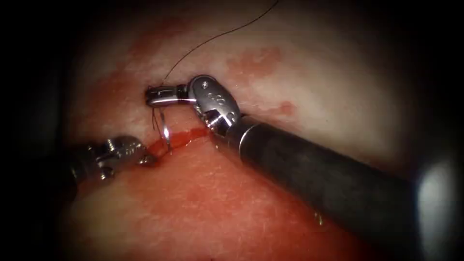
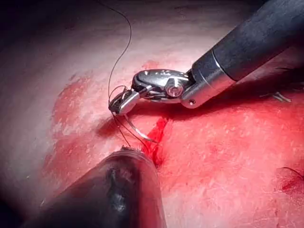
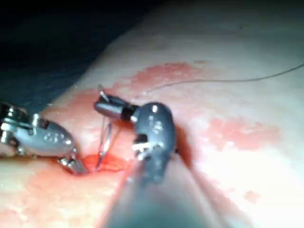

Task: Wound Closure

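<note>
Needle point(image 1: 165, 129) standing nearly upright, long axis running from the right end effector point(image 1: 155, 95) above down to the cut point(image 1: 181, 138) below, upper end clamped in the closed jaws, lower part curving down and touching the left end of the red line; whether its tip is sitting in the tissue point(image 1: 232, 212) cannot be told. Same needle showing in the left wrist view point(image 2: 135, 132), arcing from the right end effector point(image 2: 118, 103) down toward the cut point(image 2: 159, 133). Thread point(image 1: 212, 41) trailing from the jaws' spot up toward the upper right of the endoscope frame, with a short dark loop hanging just beside the needle. Right shaft entering from the lower right of the endoscope frame, wrist bent sharply so the jaws are pointing toward frame left, hovering above the tissue just over the cut. Left end effector point(image 1: 147, 159) coming in from the left edge, lying low, tip pressing at the left end of the cut, just beside the needle's lower end; jaws looking narrow, nearly together, grasp not discernible. In the right wrist view, left end effector point(image 3: 73, 164) touching the red fluid point(image 3: 111, 165) pooling in the cut, needle point(image 3: 105, 142) hanging between the two tools. Red fluid staining the tissue below the cut.
</note>
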You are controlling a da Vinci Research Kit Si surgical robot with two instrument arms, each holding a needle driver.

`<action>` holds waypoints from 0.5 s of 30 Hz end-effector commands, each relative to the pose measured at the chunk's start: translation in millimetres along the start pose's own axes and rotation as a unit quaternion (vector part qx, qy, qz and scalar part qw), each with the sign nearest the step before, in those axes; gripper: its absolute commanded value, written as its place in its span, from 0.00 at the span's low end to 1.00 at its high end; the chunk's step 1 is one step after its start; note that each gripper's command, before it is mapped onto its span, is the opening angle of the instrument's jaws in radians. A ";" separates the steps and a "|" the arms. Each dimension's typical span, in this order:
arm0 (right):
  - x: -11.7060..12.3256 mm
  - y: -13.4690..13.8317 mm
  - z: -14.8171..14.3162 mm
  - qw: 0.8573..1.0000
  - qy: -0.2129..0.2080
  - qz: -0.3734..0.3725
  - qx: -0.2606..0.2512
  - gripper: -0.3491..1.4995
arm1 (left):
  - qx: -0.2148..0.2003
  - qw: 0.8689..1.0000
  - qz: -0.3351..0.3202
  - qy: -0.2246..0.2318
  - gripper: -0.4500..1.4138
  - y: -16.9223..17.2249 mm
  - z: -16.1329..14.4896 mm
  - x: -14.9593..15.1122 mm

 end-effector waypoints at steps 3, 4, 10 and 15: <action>-1.0 0.4 1.0 1.000 0.000 -0.013 0.001 0.00 | -0.004 1.000 0.004 0.001 0.00 -0.1 0.5 0.1; -1.7 0.1 1.1 1.000 -0.001 -0.025 0.001 0.00 | -0.007 1.000 0.003 0.001 0.00 -0.4 0.4 0.1; -3.4 -1.0 1.0 0.998 -0.001 -0.066 0.007 0.00 | -0.008 1.000 0.003 0.006 0.00 -0.7 0.0 0.5; -3.8 -1.8 0.8 0.995 0.001 -0.096 0.011 0.00 | -0.007 1.000 0.003 0.011 0.00 -0.7 -0.2 0.6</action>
